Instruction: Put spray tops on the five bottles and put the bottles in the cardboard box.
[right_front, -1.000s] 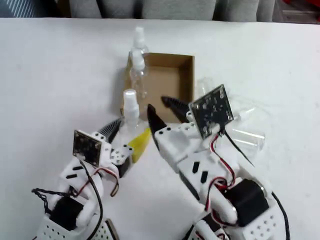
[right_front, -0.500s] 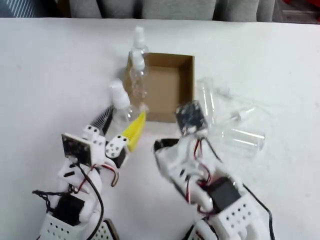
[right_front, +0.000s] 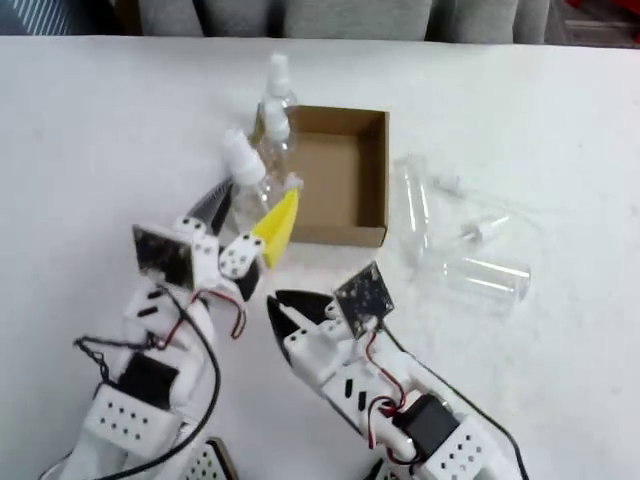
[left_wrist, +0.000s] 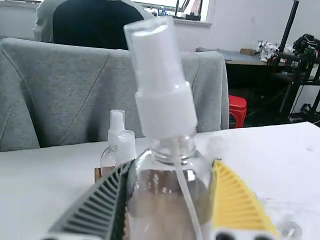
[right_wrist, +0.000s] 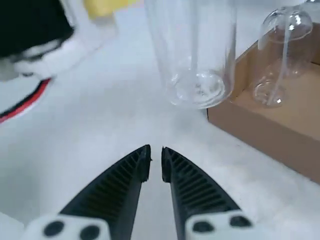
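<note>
The capped bottle (right_front: 246, 183) hangs in the left gripper (right_front: 257, 200), whose grey and yellow jaws clamp its clear body below the spray top. It is tilted and just beside the left wall of the cardboard box (right_front: 372, 170), above the table (right_front: 100, 120) rather than over the opening. The right gripper (right_wrist: 155, 159) sits nearer, its black jaws closed to a sliver with nothing between them.

The likely trouble is at the box's left side. Another bottle (right_front: 275, 135) with its top on stands in the far left corner of the box, right next to the held one. Carried across as tilted as it is, the held bottle could catch the wall or knock that neighbour over. The smooth plastic could also slip or twist in the jaws.

There are five bottles. Three wear tops: the held one and two that stand in the box. Two uncapped bottles (right_front: 412, 205) lie right of the box, among what look like two loose spray tops (right_front: 478, 229), though these are hard to make out. There is one box.
</note>
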